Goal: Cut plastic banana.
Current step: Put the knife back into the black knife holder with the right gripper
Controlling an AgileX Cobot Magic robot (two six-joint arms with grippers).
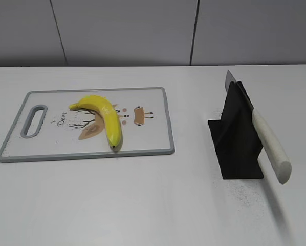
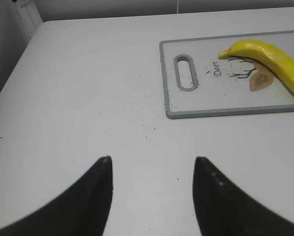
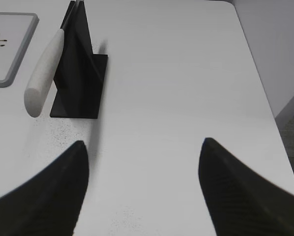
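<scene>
The plastic banana (image 1: 103, 117) is curved and bright yellow. It lies on a white cutting board with a grey rim (image 1: 166, 120) at the left of the table. It also shows in the left wrist view (image 2: 272, 59) at the top right, on the board (image 2: 211, 112). A knife with a white handle (image 1: 269, 145) leans in a black stand (image 1: 236, 138) at the right; in the right wrist view the knife (image 3: 44, 81) and stand (image 3: 80, 73) are at the upper left. My left gripper (image 2: 153, 161) is open over bare table. My right gripper (image 3: 144, 145) is open over bare table.
The white table's right edge (image 3: 257, 73) and the floor beyond it show in the right wrist view. The table's left edge (image 2: 19, 54) shows in the left wrist view. A grey panelled wall stands behind the table. Neither arm shows in the exterior view.
</scene>
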